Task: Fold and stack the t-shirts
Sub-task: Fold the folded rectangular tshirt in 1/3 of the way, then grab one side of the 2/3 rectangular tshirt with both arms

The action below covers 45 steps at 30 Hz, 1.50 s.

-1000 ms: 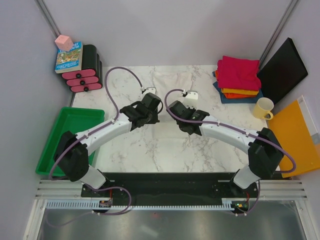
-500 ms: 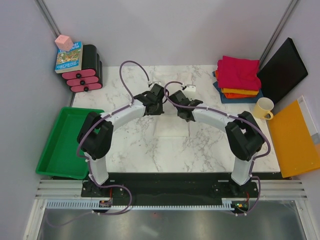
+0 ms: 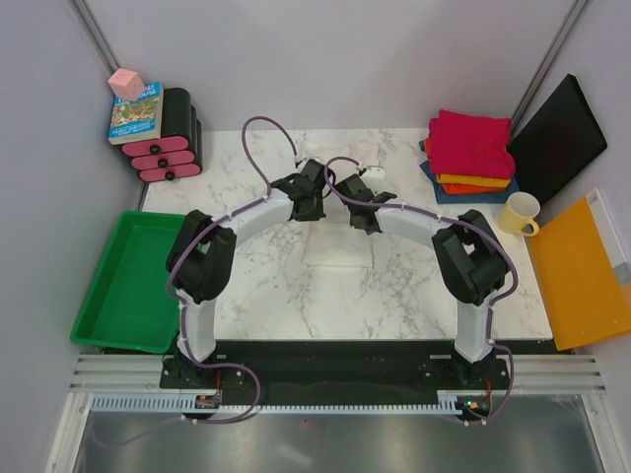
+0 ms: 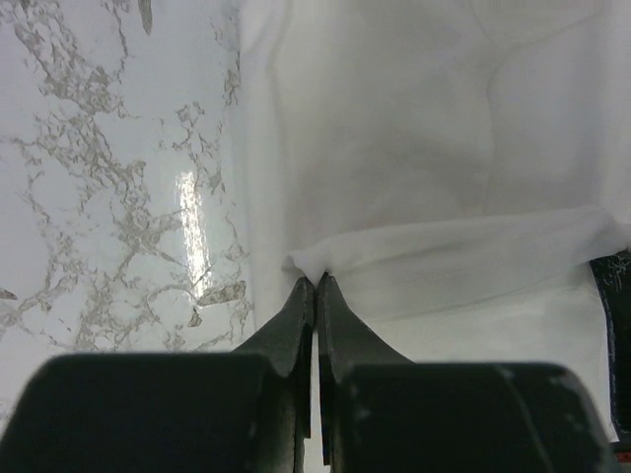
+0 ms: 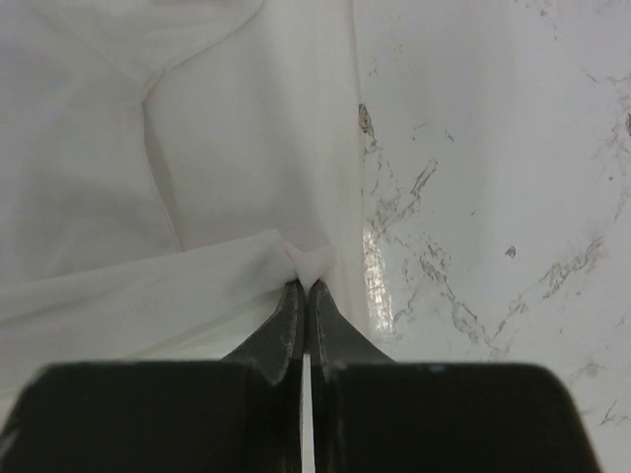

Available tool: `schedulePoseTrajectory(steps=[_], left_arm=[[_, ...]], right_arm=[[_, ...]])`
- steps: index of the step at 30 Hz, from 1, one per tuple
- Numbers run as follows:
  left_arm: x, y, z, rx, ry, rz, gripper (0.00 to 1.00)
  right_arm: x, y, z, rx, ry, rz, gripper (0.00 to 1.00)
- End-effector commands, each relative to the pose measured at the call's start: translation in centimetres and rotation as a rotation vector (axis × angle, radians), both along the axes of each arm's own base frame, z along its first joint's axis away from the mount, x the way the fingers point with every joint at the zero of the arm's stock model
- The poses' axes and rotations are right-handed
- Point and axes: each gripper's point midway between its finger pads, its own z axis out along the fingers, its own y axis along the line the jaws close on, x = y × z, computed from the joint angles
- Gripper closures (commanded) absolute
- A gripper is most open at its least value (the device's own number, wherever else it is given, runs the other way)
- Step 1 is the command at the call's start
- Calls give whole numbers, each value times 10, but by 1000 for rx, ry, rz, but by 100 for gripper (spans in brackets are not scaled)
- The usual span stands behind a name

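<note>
The left gripper (image 4: 316, 284) had its jaws pressed together with only a hairline gap. They pinched the corner of a folded-over edge of the off-white t-shirt (image 4: 424, 138), and the cloth puckered right at the tips. The right gripper (image 5: 304, 286) stood the same way, jaws all but touching. It was nipped on the other corner of that fold, with a small tuft of cloth bunched above its tips.

In the left wrist view the shirt's side edge ran down the frame just left of the tips. The marble table (image 4: 108, 187) showed bare across the left third, and the fold ran off toward the right edge. In the right wrist view the shirt's edge lay just right of the tips and bare marble filled the right half.

Only the top view showed both wrists close together at upper centre. There the shirt was a pale patch just below them, hard to tell from the marble, with open tabletop lower down and to either side. A stack of folded t-shirts (image 3: 471, 148), magenta over orange and dark blue, sat at upper right, well apart from the grippers. A yellow mug (image 3: 519, 212) stood just below the stack. An orange-yellow board (image 3: 582, 281) lay at the right edge and a green tray (image 3: 118, 286) at the left.
</note>
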Motion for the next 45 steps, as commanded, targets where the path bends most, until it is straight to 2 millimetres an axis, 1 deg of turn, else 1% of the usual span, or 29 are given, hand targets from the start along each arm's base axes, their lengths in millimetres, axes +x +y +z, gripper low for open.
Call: schedulePoseTrajectory(steps=[1,2,3,4,5,6,7,9,10,11,12,13,14,15,17,18,19,20,28,30,31,34,35,36,37,38,40,41,45], left_arm=[[20,7,17,38,-54,12,96],[21,9,26,38,-72,31,85],[20,12,36,32,-91,48,62],[21,16,46,26,-127,87,50],[14,20,62,7,-163,90,40],[14,16,71,-15,-198,79,20],[8,16,71,-16,-198,69,17],[0,11,82,-35,-213,48,16],[-8,6,78,-52,-190,19,18],[-13,4,75,-61,-181,5,22],[-19,-1,75,-84,-175,8,27],[-28,-3,63,-96,-145,-6,32],[-33,-5,57,-111,-129,-10,41],[-38,-7,52,-135,-112,-2,58],[-52,-12,35,-172,-76,-28,74],[-63,-12,23,-184,-43,-36,91],[-65,-14,22,-202,-43,-41,98],[-68,-15,18,-209,-34,-48,98],[-82,-11,-12,-178,41,-56,98],[-86,-8,-21,-152,69,-49,96],[-87,-6,-23,-142,72,-45,96],[-88,5,-10,-132,17,-22,78],[-89,8,-5,-129,-3,-29,65],[-89,12,5,-134,-36,-30,57],[-89,14,8,-131,-47,-30,44],[-90,18,9,-118,-54,-31,39],[-91,19,7,-110,-52,-35,30],[-93,21,4,-104,-48,-32,29],[-97,22,-8,-103,-19,-23,25]], right_arm=[[19,-2,14,-27,-46,-3,91],[20,-2,23,-19,-64,-3,80],[22,0,31,1,-87,8,71],[22,2,40,18,-112,16,53],[23,3,62,56,-169,24,46],[21,4,70,66,-180,44,38],[19,6,82,88,-197,59,36],[10,13,81,117,-172,99,37],[6,15,84,138,-172,106,41],[-2,17,73,148,-149,119,52],[-6,19,68,164,-137,124,80],[-11,24,61,196,-118,124,95],[-17,24,48,203,-93,127,100],[-20,26,43,213,-79,132,100],[-26,33,30,224,-50,149,100],[-27,36,28,227,-46,155,100],[-27,40,24,229,-38,162,100],[-25,43,24,236,-41,165,100],[12,59,19,211,-72,149,100],[18,59,3,193,-33,147,100],[20,59,5,182,-23,147,100],[13,48,25,167,-82,143,98],[9,43,32,167,-101,142,76],[5,36,56,174,-146,138,67],[-7,27,49,154,-121,143,49],[-14,23,58,157,-127,147,43],[-35,7,43,119,-72,144,34],[-42,2,46,129,-76,141,32],[-77,-16,13,136,5,116,31]])
